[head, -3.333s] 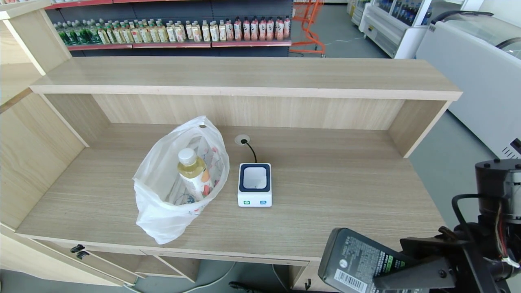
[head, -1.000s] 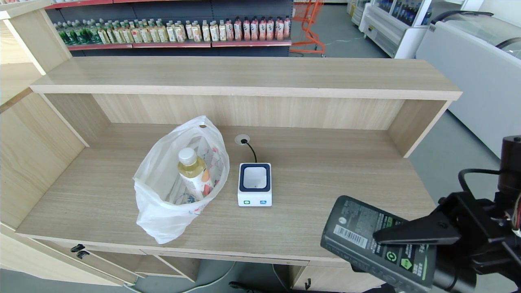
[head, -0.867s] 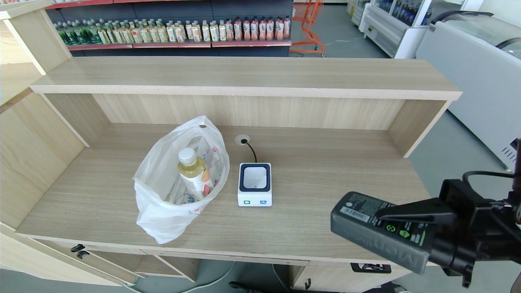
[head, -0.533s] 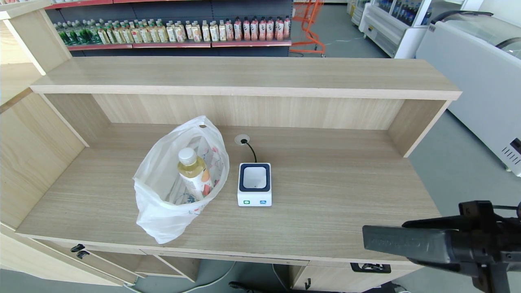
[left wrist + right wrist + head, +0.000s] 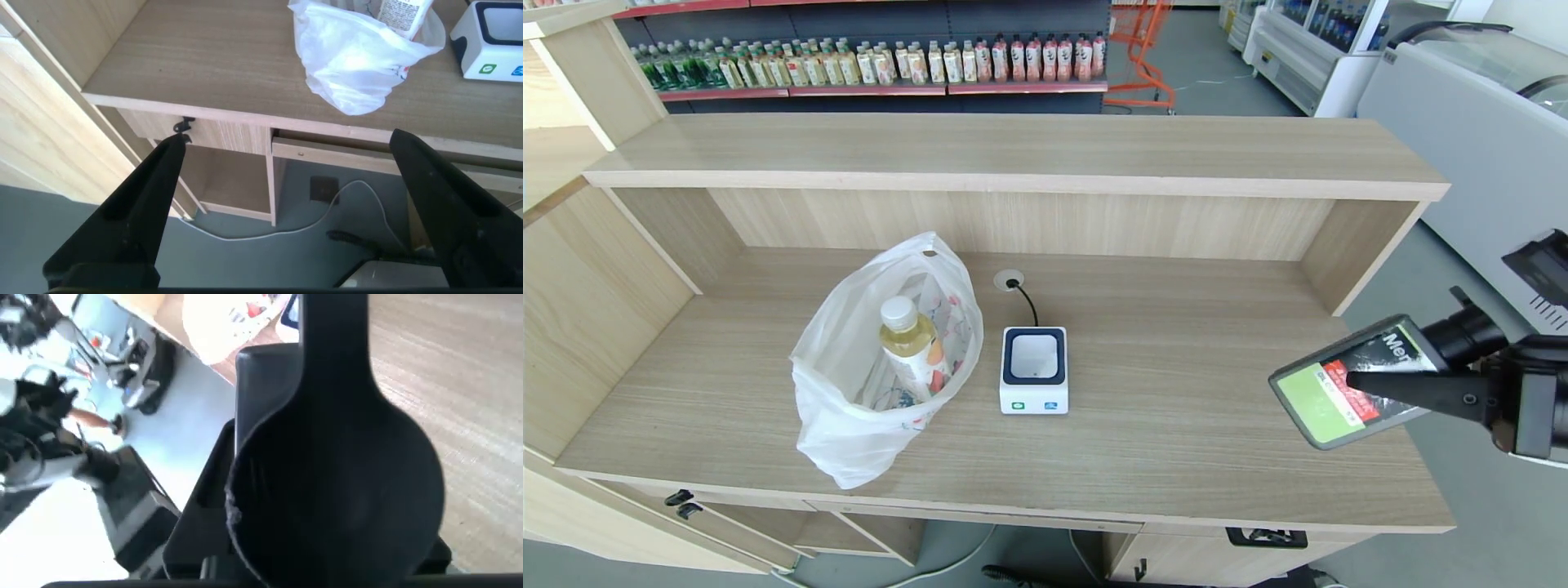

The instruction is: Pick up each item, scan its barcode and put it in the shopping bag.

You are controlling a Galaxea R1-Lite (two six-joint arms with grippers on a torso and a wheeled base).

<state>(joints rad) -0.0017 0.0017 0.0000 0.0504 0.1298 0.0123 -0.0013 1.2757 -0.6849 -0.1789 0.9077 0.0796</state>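
My right gripper (image 5: 1352, 380) is shut on a dark flat pack (image 5: 1327, 402), holding it in the air over the counter's right end. The pack's green and red label faces up. In the right wrist view the pack (image 5: 335, 498) is a dark shape close to the camera. The white scanner (image 5: 1034, 369) stands mid-counter, well left of the pack. Beside it the white shopping bag (image 5: 866, 408) stands open with a tea bottle (image 5: 911, 347) upright inside. My left gripper (image 5: 286, 216) hangs open in front of the counter's front edge, near the bag (image 5: 359, 61).
The wooden counter (image 5: 1176, 441) has a raised back shelf (image 5: 1013, 155) and side walls. A cable runs from the scanner to a port (image 5: 1009, 282). Bare counter lies between the scanner and the pack. Freezers (image 5: 1462, 106) stand to the right.
The right gripper has moved the pack sideways and turned it over. The barcode side that faced up is now hidden; the label side shows. Bag and scanner unmoved.
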